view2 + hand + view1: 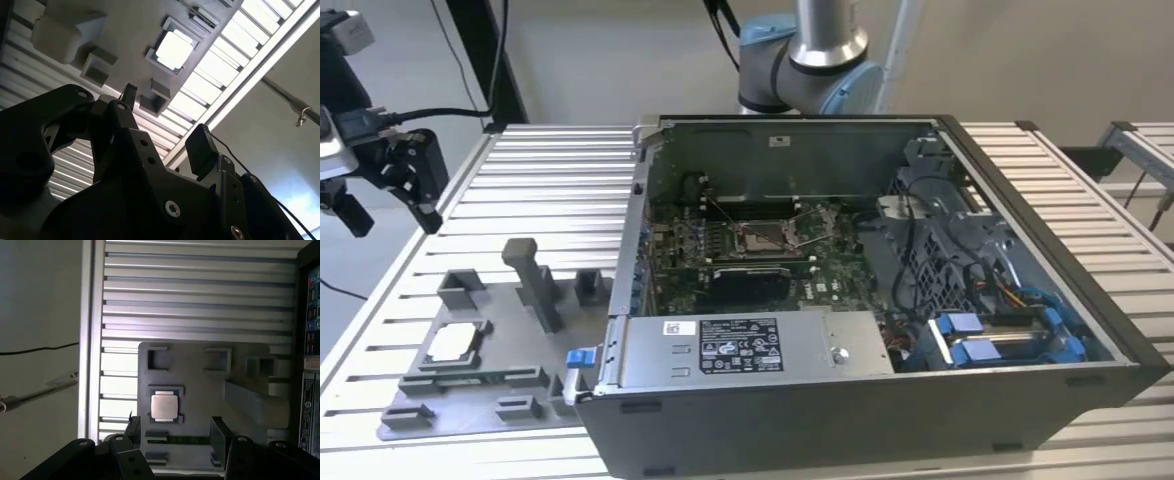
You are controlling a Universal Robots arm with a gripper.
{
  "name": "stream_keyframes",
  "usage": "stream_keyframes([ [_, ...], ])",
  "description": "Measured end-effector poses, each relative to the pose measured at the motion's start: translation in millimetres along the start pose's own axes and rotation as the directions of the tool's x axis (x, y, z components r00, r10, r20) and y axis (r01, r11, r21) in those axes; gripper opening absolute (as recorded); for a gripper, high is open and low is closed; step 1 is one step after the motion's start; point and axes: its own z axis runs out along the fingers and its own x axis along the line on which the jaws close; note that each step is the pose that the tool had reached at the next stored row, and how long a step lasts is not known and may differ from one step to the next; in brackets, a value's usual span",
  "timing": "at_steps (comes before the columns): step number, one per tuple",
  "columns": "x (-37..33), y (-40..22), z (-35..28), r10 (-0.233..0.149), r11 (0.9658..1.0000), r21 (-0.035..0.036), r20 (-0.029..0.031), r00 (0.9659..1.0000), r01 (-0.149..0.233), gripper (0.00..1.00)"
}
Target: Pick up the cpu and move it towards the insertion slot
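at the exterior view's left, over the left edge of the ribbed aluminium table (547,170), hangs the black two-fingered gripper (174,422). both wrist views show its jaws spread apart and gripping nothing. below it the cpu (454,343), a small flat silver-beige square chip, lies in a recess of the grey plastic fixture plate (494,400), clear of the fingers. further right, inside the open dark computer case (854,420), the metal-framed insertion slot (761,237) sits at the centre of the green motherboard (834,280).
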Motion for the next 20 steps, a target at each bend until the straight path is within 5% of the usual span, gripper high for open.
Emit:
stream_keyframes([
  [20, 2.9, -5.6, 35.5, 0.0, 1.0, 0.0006, 0.0001, 1.0, 0.0, 1.0],
])
